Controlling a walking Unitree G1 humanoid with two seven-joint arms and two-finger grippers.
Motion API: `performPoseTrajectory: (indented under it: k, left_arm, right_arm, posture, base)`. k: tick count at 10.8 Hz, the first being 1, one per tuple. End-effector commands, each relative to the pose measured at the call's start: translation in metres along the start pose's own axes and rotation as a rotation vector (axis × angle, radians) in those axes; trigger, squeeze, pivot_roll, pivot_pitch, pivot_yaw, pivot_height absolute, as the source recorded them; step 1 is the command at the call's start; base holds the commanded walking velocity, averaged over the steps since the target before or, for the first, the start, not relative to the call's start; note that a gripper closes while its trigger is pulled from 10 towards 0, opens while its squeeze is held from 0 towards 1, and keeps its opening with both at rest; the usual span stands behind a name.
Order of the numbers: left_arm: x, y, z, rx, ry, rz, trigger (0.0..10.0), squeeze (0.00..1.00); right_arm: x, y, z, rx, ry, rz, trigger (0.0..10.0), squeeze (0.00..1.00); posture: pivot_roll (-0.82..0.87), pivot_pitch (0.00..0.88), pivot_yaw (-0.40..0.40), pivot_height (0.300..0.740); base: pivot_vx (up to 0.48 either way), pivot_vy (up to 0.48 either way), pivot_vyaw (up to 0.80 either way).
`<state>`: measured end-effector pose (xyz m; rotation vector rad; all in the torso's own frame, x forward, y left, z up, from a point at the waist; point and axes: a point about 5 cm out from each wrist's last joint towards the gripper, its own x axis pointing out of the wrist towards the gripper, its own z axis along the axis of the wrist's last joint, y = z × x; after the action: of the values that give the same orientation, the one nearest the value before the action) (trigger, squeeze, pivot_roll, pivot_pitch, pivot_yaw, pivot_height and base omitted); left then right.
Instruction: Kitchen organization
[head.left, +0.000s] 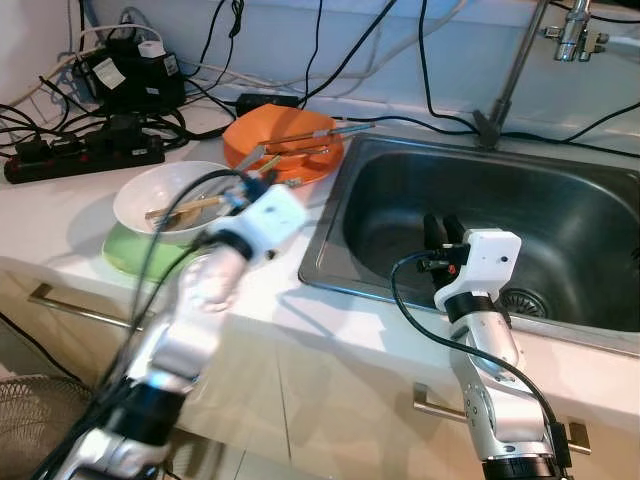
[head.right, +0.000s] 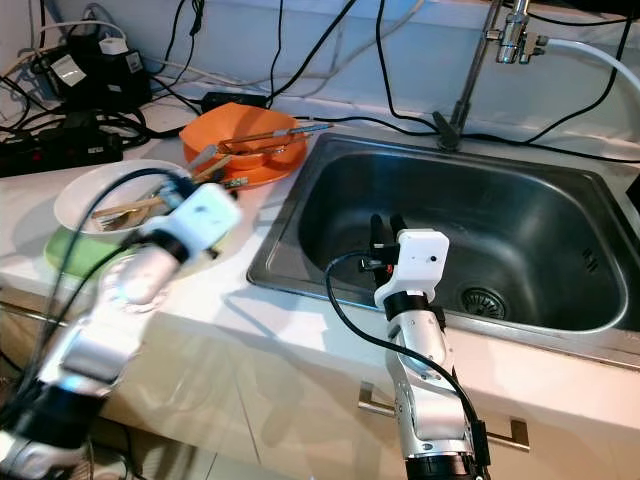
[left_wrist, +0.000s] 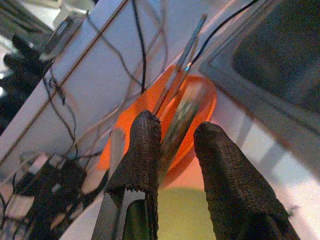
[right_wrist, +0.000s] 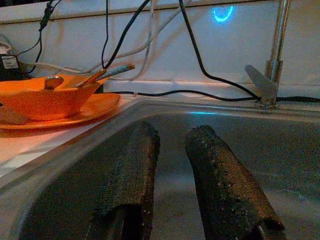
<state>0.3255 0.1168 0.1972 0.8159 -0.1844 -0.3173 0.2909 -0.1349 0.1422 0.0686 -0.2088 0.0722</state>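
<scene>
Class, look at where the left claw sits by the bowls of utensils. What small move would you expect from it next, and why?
Probably a short advance toward the orange bowl, then closing on a utensil. The left claw is open, with the utensils lying beyond the gap between its fingers, not gripped. The right claw waits over the sink, open and holding nothing, so the sink may be the drop point.

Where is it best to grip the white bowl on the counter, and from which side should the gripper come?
Probably the white bowl is best pinched at its near rim, coming from above, one finger inside and one outside. It sits upright on a green plate, its wall is thin, and utensils lie across the inside, so that rim section looks free.
</scene>
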Motion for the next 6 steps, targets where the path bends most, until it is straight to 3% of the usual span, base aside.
performPoseTrajectory:
  k: [1, 4, 6]
  left_arm:
    - [0.005, 0.0, 0.003, 0.034, -0.008, 0.007, 10.0, 0.0]
    - [0.019, 0.002, 0.007, 0.086, 0.008, 0.039, 10.0, 0.0]
    - [0.021, 0.005, 0.004, 0.147, 0.035, 0.056, 10.0, 0.0]
  right_arm:
    - [0.002, -0.001, 0.002, 0.005, -0.011, -0.007, 10.0, 0.0]
    - [0.002, -0.001, 0.002, 0.005, -0.011, -0.009, 10.0, 0.0]
    - [0.002, -0.003, 0.002, 0.003, -0.012, -0.014, 10.0, 0.0]
  posture:
    - [0.17, 0.007, 0.014, 0.717]
    - [0.16, 0.003, 0.018, 0.717]
    - [0.16, 0.004, 0.018, 0.717]
  base:
    - [0.0, 0.0, 0.0]
    - [0.0, 0.0, 0.0]
    - [0.0, 0.0, 0.0]
